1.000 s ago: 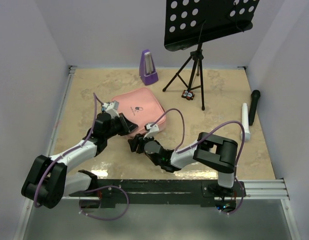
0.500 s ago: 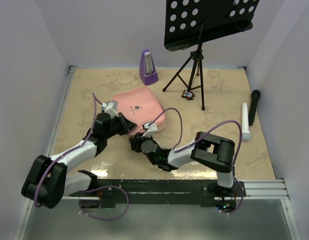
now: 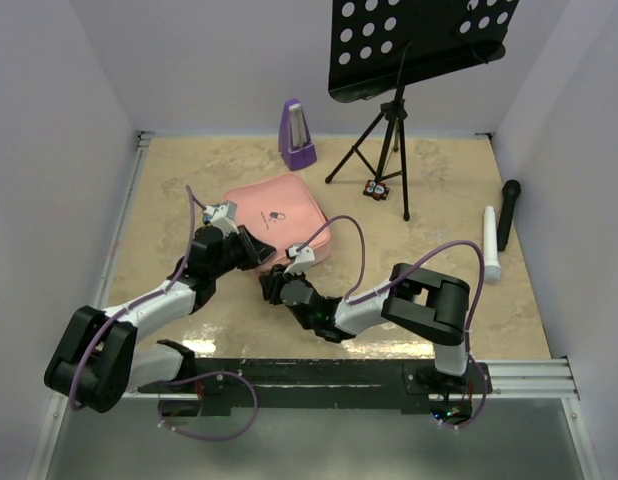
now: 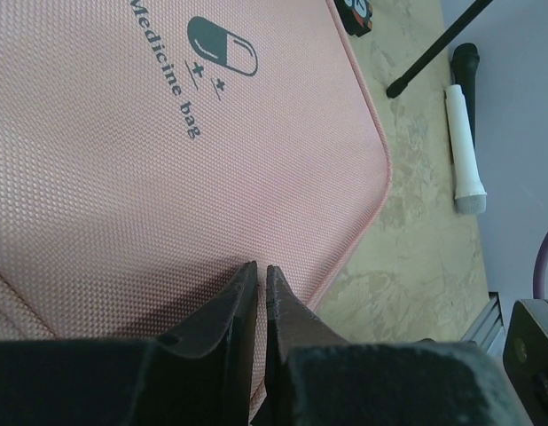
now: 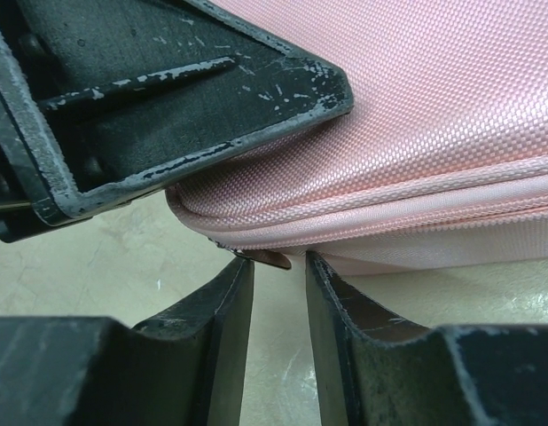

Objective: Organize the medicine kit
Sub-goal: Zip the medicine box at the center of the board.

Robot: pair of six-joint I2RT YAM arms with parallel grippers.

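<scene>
On the table (image 3: 439,170), left of centre, lay the kit (image 3: 279,215), flat and closed, with its pill logo (image 4: 222,46) and the words "Medicine bag" facing up. Both arms reached to its near corner.

The left gripper (image 4: 262,269) rested nearly level on the lid close to that corner. Its jaws were all but together, with only a thin slit between them and nothing visible in the slit. I could not tell whether they nipped any fabric.

The right gripper (image 5: 280,266) sat low at the table, just below the kit's edge and under the left gripper's fingers. Its jaws stood partly apart. A small zip pull (image 5: 270,258) hung from the seam at the mouth of the gap, touching or nearly touching one fingertip. It did not look clamped.

Well behind the kit stood a purple metronome (image 3: 296,135). To its right was a black music stand (image 3: 419,40) on a tripod, with a small dark item (image 3: 375,190) at its feet. A white tube (image 3: 491,243) and a black mic (image 3: 509,212) lay side by side near the right wall.
</scene>
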